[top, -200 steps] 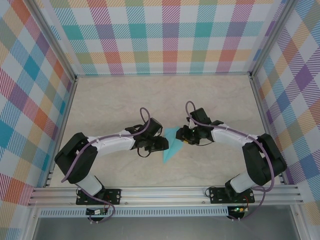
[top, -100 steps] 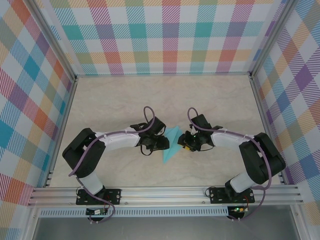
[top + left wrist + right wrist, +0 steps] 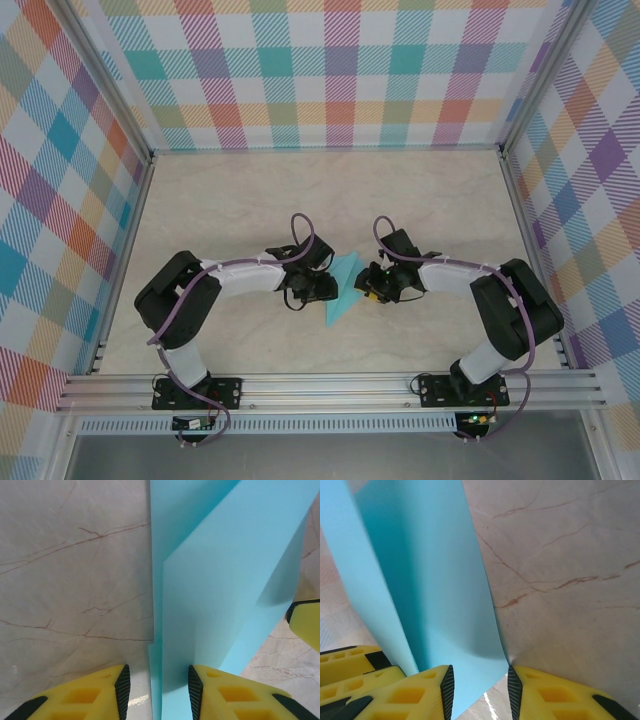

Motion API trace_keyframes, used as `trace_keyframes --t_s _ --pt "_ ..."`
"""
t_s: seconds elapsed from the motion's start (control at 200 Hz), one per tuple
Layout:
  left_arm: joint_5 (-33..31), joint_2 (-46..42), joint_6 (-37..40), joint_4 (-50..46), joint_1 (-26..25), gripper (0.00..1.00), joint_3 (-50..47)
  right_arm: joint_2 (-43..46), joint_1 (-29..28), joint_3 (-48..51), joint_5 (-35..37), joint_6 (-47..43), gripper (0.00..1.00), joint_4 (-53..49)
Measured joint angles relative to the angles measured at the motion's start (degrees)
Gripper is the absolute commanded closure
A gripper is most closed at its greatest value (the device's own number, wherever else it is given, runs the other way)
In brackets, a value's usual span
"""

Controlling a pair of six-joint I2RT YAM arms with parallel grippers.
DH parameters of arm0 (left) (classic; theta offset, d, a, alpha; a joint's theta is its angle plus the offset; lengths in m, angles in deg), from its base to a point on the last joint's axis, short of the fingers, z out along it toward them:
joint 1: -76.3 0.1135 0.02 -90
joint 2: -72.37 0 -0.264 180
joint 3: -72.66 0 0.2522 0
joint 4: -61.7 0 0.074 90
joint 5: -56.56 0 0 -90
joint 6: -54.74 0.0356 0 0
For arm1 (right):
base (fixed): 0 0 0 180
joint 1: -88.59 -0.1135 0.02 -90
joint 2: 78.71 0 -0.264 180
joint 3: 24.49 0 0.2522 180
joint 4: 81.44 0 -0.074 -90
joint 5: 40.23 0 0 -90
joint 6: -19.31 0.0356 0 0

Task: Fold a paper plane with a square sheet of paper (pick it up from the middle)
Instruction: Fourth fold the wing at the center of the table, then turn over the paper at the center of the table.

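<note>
Two grippers are flanking the folded square sheet of paper [image 3: 345, 285] at mid-tabletop [image 3: 200, 220] in the top view, with the left gripper [image 3: 322, 290] on the sheet's left and the right gripper [image 3: 368, 286] on its right. At the left wrist, the left gripper [image 3: 157, 692] is standing spread, the sheet's [image 3: 225, 605] raised edge passing between its jaws. At the right wrist, the right gripper [image 3: 479, 690] is likewise gaping around the sheet's [image 3: 420, 580] corner. A mid-fold grab seems to be starting; next, both should be closing gently on the flap.

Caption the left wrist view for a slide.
Folded teal paper between the open jaws of the left gripper, marbled table beneath.
</note>
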Motion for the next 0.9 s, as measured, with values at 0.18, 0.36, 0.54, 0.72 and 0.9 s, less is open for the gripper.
trace_keyframes --t_s 0.18,0.36,0.54,0.72,0.9 --pt "0.26 0.26 0.02 -0.2 0.22 0.67 0.07 -0.92 0.22 0.15 -1.51 1.14 0.65 2.73" --pt "0.42 0.37 0.02 -0.28 0.22 0.69 0.07 -1.57 0.35 -0.02 -2.62 1.57 0.64 3.32" --pt "0.35 0.37 0.04 -0.61 0.26 0.73 0.07 -1.6 0.35 -0.04 -3.58 2.34 0.59 4.76" --pt "0.17 0.35 -0.02 -0.76 0.33 0.75 0.04 -1.53 0.0 0.24 -5.01 2.73 0.56 9.73" --pt "0.17 0.35 -0.37 -0.63 0.57 0.75 -0.07 -1.25 -0.42 1.7 -5.18 3.72 0.53 12.44"
